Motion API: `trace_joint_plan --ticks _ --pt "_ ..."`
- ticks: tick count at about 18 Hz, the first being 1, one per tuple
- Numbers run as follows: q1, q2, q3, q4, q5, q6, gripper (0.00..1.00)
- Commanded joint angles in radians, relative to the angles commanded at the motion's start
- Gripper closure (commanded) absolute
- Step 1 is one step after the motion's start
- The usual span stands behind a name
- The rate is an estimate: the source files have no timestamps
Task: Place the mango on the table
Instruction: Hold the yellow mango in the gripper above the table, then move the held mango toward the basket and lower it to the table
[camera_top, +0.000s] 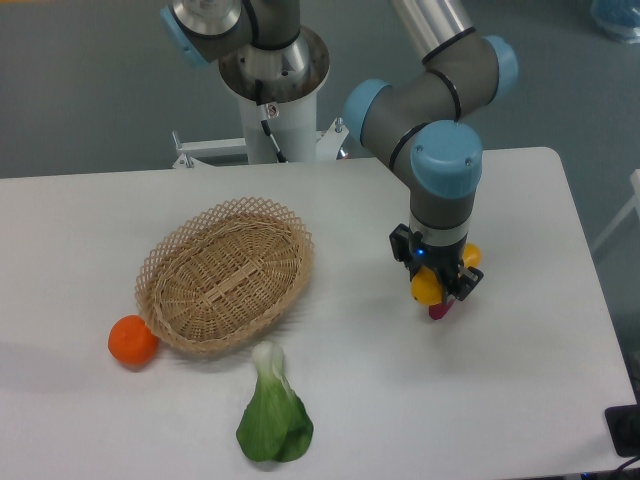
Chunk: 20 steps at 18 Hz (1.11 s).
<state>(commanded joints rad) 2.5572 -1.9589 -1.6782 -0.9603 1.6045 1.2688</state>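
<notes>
The camera looks down on my big white smooth table (520, 400) from the front. My claw (440, 292) hangs over the right side of it, and it is shut on the smooth yellow-orange oval mango (427, 287). I can see one yellow end of the fruit poking out on the left of my fingers and a bit more yellow showing on the other side. So the mango is in my grip, out over the table top, and I cannot tell if it touches the white top yet.

Right under my claw a small dark red-purple thing (439, 309) peeks out. It may be a vegetable, but most of it is hidden.

I think the carrying part is not done yet, though the mango is out here over the table and not in the woven tan wicker basket (225, 273). What is left is to finish carrying it, go down to the table, let go, and lift away. The red-purple thing is very near, so the mango could land on it and roll.

The round orange fruit (132, 340) and the leafy green vegetable (272, 418) lie far off to the left.

I see no words or labels anywhere.
</notes>
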Motion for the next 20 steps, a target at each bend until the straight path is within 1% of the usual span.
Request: trace_joint_plan --ticks 3,7,14,17,19,20 --pt "-0.021 -0.008 0.000 -0.002 -0.002 -0.032 0.77" --pt "-0.058 -0.026 0.000 0.012 -0.003 -0.124 0.77" --pt "-0.118 -0.077 0.000 0.115 0.000 -0.235 0.75" --pt "-0.127 -0.095 0.008 0.123 0.000 -0.259 0.73" --pt "-0.153 -0.116 0.031 0.123 0.000 -0.296 0.72" --pt "-0.161 -0.127 0.044 0.123 0.000 -0.325 0.68"
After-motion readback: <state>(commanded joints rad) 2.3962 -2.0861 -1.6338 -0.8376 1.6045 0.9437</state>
